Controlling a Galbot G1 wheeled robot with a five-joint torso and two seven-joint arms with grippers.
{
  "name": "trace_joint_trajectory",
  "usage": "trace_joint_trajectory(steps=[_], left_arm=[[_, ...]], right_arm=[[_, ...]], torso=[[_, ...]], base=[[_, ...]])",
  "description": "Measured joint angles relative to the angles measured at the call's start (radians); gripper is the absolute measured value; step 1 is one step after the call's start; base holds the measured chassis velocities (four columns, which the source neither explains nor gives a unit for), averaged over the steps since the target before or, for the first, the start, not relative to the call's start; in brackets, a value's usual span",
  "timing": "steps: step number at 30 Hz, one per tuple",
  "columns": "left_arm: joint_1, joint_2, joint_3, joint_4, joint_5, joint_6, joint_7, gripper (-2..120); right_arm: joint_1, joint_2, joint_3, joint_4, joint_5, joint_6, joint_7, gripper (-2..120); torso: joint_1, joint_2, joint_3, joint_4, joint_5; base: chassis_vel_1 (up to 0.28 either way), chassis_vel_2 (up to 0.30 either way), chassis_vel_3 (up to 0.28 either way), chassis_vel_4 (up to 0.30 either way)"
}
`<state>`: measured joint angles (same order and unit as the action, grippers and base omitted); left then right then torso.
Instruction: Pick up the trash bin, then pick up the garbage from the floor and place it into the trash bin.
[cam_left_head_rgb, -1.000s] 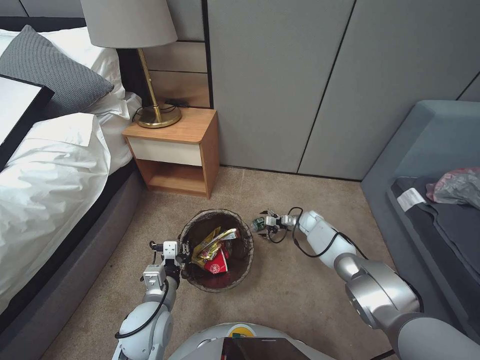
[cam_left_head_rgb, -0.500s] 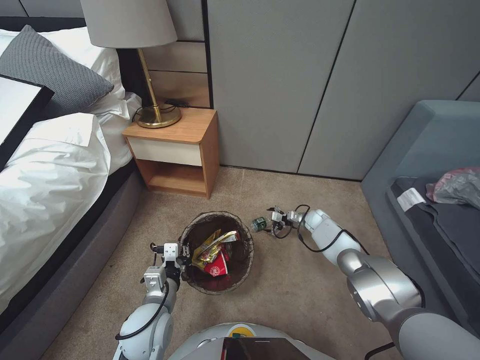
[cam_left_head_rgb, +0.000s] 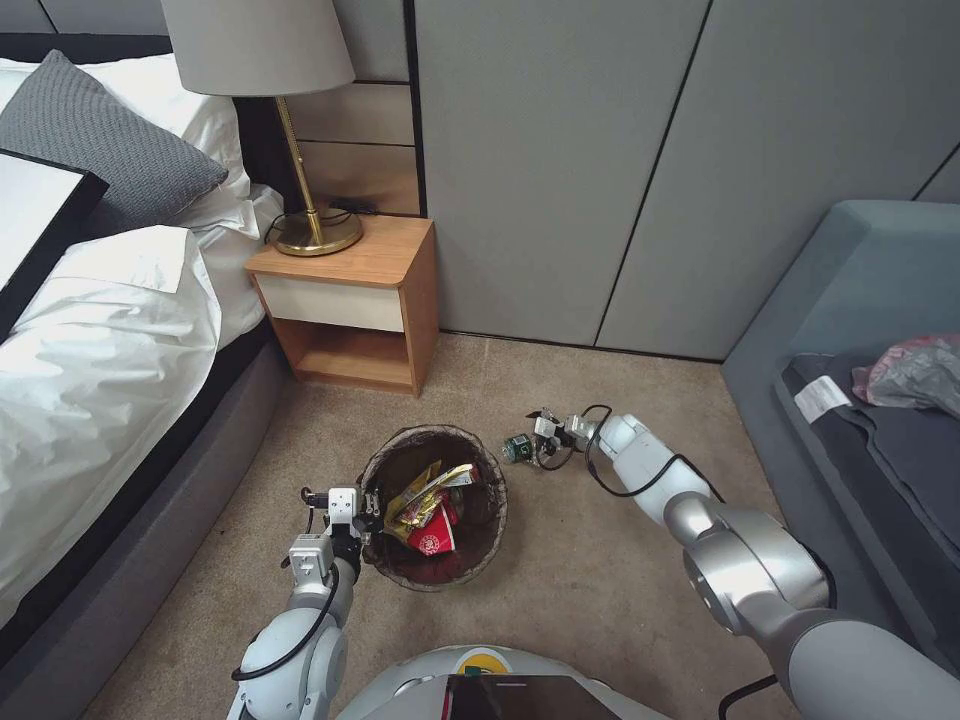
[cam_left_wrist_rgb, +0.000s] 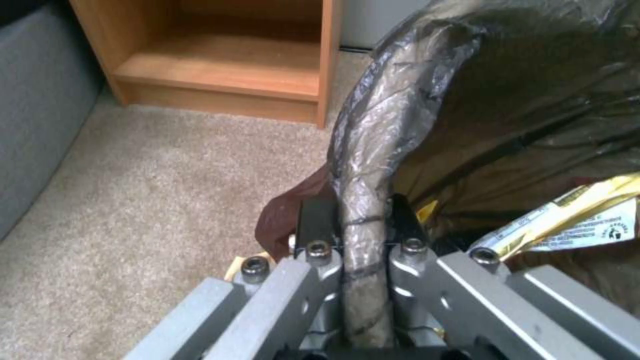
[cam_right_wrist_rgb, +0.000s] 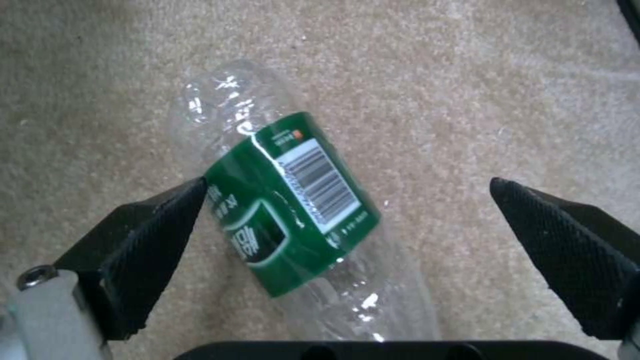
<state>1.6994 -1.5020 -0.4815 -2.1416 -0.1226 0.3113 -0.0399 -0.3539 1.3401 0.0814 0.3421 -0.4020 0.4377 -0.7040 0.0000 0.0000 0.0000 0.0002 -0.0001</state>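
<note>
The trash bin (cam_left_head_rgb: 400, 462), dark liner over its rim, stands low over the carpet in front of me. My left gripper (cam_left_head_rgb: 366, 503) is shut on its near-left rim; the left wrist view shows the liner-wrapped rim (cam_left_wrist_rgb: 373, 130) clamped in that gripper (cam_left_wrist_rgb: 363, 212). Inside lie yellow wrappers (cam_left_head_rgb: 425, 488) and a red-and-white cup (cam_left_head_rgb: 432, 530). Another piece of garbage, a clear bottle with a green label (cam_left_head_rgb: 517, 448), lies on the carpet right of the bin. My right gripper (cam_left_head_rgb: 536, 440) is open just beside it. In the right wrist view this gripper (cam_right_wrist_rgb: 348, 186) straddles the bottle (cam_right_wrist_rgb: 293, 200), one pad close to the label.
A wooden nightstand (cam_left_head_rgb: 350, 300) with a brass lamp (cam_left_head_rgb: 305, 215) stands behind the bin. The bed (cam_left_head_rgb: 100, 340) runs along the left. A grey sofa (cam_left_head_rgb: 860, 320) with cloth on it is on the right. Grey wall panels close the back.
The right gripper drew back slightly from the bottle, then came in towards it again, still open. The bottle has stayed on the carpet. The left gripper keeps holding the bin.
</note>
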Motion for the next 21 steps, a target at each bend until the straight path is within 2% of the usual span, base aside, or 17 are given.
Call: trace_joint_trajectory(steps=[10,19,21], left_arm=[[-0.002,-0.001,0.002,0.001,-0.001,0.0,0.0,2],[0.009,-0.002,0.001,-0.006,0.0,-0.001,-0.001,2],[0.008,-0.003,0.001,-0.006,0.001,-0.001,-0.001,2]], right_arm=[[-0.022,0.018,-0.024,-0.002,0.022,-0.028,0.0,100],[-0.047,0.02,-0.029,-0.015,0.148,-0.121,-0.019,100],[-0.052,0.02,-0.027,-0.019,0.172,-0.137,-0.021,96]], torso=[[0.0,0.0,0.0,-0.0001,0.0001],[0.0,0.0,0.0,-0.0001,0.0],[0.0,0.0,0.0,-0.0001,0.0001]], base=[[0.0,0.0,0.0,0.0],[0.0,0.0,0.0,0.0],[0.0,0.0,0.0,0.0]])
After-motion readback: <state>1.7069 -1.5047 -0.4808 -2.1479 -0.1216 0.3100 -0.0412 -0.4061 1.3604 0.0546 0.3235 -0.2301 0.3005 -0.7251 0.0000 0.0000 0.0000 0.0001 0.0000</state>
